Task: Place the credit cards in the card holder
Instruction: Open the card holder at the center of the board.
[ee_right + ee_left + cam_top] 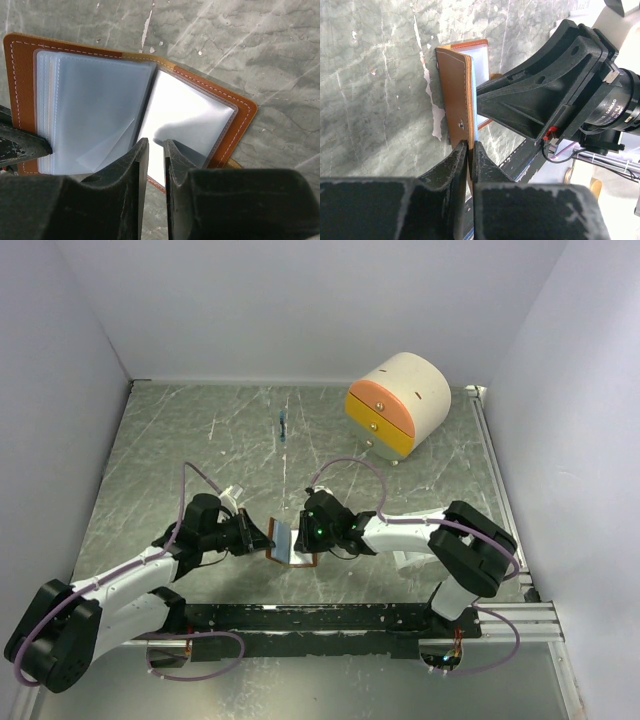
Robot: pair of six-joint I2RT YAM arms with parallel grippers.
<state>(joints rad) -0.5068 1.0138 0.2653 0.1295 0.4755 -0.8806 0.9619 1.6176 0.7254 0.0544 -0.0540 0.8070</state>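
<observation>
The brown card holder [291, 546] lies open between my two grippers. My left gripper [469, 145] is shut on the edge of its brown cover [456, 95], holding that flap up on edge. In the right wrist view the card holder [242, 117] shows pale blue sleeves [95, 110] on the left and a bright white pocket [195, 115] on the right. My right gripper [155, 143] hovers over the fold with a narrow gap between its fingers and nothing in it. A pale angled shape [102, 147] shows inside the left sleeves; I cannot tell if it is a card. No loose cards show.
A cream-and-orange drawer box [398, 403] stands at the back right. A small blue object [284, 426] lies on the far middle of the table. A white tray [406, 562] is partly hidden under the right arm. A black rail [300, 617] runs along the near edge.
</observation>
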